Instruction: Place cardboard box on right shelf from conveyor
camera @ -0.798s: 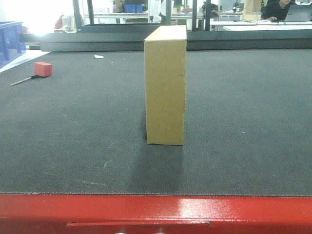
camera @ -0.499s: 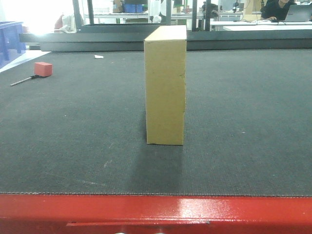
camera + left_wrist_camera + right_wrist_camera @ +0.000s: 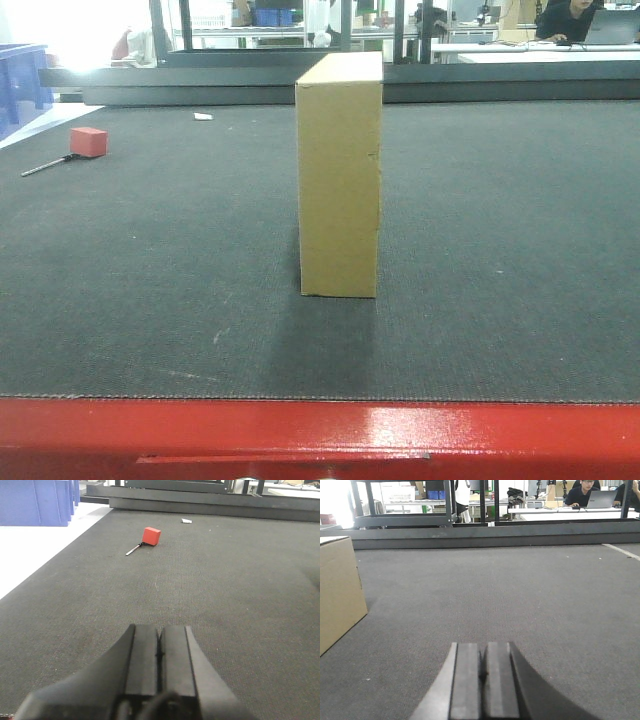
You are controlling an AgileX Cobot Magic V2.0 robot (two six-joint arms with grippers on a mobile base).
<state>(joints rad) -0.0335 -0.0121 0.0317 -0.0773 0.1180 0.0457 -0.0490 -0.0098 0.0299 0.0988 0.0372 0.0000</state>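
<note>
Dark grey textured belt fills most of what we see: the conveyor (image 3: 520, 260) runs wide to both sides, and its glossy red frame edge (image 3: 320, 435) crosses the bottom of the front view. We see the cardboard box (image 3: 340, 180) standing upright near the middle of the belt, narrow face toward us and well back from the red edge. Bare belt lies to its left, to its right and in front of it. Behind it a dark rail (image 3: 500, 82) closes the far side of the belt, and beyond that a person (image 3: 584, 494) sits at a laptop.

Far to the left, near the belt's border, a small red block (image 3: 88, 141) sits with a thin rod (image 3: 45, 166) reaching up to it, and a white scrap (image 3: 203, 117) lies further back. All three are well apart from the box. Off the belt on that side stand blue bins (image 3: 35, 502).

From the left wrist we see the left gripper (image 3: 159, 630) with its two fingers pressed together, only a seam between them, holding nothing. Open belt lies ahead of it up to the red block. From the right wrist we see the right gripper (image 3: 483, 647) likewise closed and empty. The box shows at the left border of that view, ahead and to the left of the fingers and apart from them. Ahead and to the right the belt is bare up to the far rail.
</note>
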